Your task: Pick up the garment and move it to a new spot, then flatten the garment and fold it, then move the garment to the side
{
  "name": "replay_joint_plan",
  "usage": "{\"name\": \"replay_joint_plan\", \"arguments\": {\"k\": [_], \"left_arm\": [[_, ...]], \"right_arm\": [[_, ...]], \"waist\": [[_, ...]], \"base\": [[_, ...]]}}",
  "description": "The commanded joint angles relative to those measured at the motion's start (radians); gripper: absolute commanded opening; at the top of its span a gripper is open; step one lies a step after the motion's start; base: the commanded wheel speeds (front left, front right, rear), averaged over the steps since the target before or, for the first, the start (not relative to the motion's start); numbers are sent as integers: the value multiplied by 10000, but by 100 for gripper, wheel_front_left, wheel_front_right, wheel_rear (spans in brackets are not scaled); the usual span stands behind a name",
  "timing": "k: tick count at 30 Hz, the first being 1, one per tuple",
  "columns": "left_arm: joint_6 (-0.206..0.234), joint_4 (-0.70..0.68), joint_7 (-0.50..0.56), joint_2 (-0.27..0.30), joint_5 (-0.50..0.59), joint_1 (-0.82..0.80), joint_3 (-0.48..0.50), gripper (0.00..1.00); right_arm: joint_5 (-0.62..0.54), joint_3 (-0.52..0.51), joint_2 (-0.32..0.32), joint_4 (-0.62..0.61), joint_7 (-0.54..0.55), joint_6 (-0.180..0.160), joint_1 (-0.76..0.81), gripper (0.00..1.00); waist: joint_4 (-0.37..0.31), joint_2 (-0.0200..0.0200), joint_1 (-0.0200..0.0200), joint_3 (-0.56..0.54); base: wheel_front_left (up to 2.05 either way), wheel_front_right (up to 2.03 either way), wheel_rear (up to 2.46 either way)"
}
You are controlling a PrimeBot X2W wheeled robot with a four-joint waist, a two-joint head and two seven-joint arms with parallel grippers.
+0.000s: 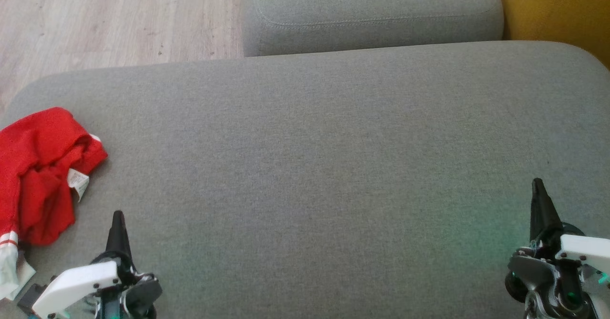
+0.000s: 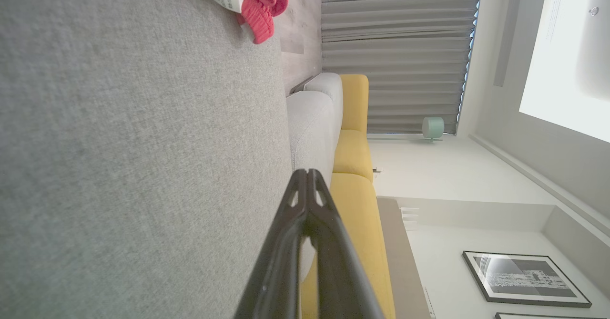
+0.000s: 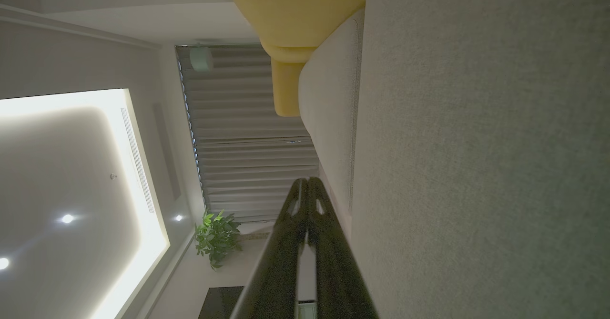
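- Hovering low over the near edge of the grey cushion [image 1: 310, 166], the left gripper [image 1: 117, 216] and the right gripper [image 1: 537, 185] both show fingers pressed together, nothing held
- Over at the cushion's left edge the red garment [image 1: 40, 171] lies crumpled, untouched
- Pick-up looks like the step: the left arm is nearer, so it should spread its fingers first, then pinch a thick fold
- White care label [image 1: 78, 184] on the garment carries print, too small to read; no brand shows

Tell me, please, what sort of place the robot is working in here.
Most likely a living room: grey upholstered seating, pleated curtains and a framed picture on the wall.
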Motion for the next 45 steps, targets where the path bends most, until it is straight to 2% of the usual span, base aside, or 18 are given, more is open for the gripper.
{"name": "replay_joint_plan", "arguments": {"k": [1, 8, 9, 12, 24, 45], "left_arm": [[-65, -375, 29, 47, -56, -516, 395, 0], [-65, -375, 29, 47, -56, -516, 395, 0], [10, 33, -2, -4, 2, 5, -12, 100], [10, 451, -10, -19, 2, 209, -77, 100], [3, 487, -336, 33, 523, 31, -136, 100], [89, 700, -959, 189, 3765, -405, -436, 100]], "right_arm": [[-29, 208, -45, -382, 57, 35, -550, 0], [-29, 208, -45, -382, 57, 35, -550, 0], [2, 2, 4, 31, 0, 0, 7, 100], [2, 18, 40, 471, -2, 0, 219, 100], [-394, 323, -105, 354, -305, 3, 47, 100], [-3359, 809, -276, 846, -947, 9, -692, 100]], "waist": [[0, 0, 0, 0], [0, 0, 0, 0], [0, 0, 0, 0], [0, 0, 0, 1], [13, 0, 0, 35], [93, 0, 0, 141]], "base": [[0, 0, 0], [0, 0, 0], [0, 0, 0], [0, 0, 0], [0, 0, 0], [0, 0, 0]]}}
